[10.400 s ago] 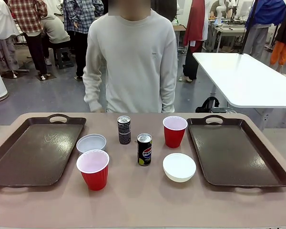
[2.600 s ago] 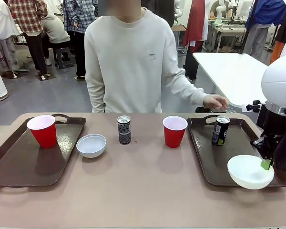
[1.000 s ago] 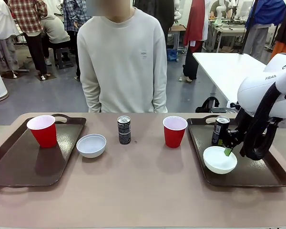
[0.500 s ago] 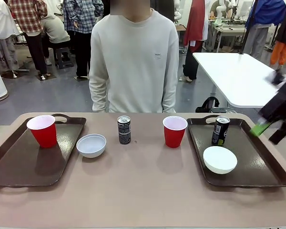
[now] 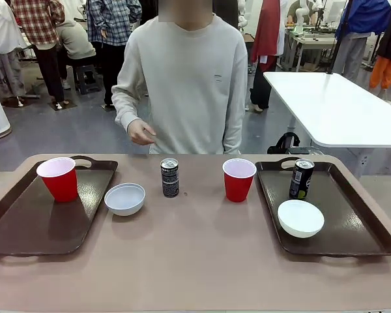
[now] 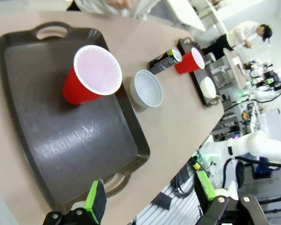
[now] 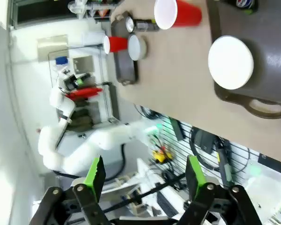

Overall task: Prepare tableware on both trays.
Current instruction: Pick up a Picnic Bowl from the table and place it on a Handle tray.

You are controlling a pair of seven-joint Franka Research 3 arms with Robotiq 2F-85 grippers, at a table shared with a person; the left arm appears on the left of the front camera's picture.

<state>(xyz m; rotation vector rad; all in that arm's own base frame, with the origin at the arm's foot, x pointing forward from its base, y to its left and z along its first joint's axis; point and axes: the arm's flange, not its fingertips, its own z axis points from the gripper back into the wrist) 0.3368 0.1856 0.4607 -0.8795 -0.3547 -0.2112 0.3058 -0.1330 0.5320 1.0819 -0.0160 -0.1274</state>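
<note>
My left gripper (image 6: 150,201) and right gripper (image 7: 144,178) hang spread wide and empty, well back, I think to leave the person (image 5: 182,85) room, while the white bowl (image 6: 146,88) sits ahead of the left one, just beside the left tray (image 6: 70,150).

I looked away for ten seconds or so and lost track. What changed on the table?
One red cup went from the table onto the left tray. One can and one white bowl went onto the right tray; the right gripper let the bowl go and pulled away, open. The other bowl, other can and other red cup stayed on the table between the trays.
</note>
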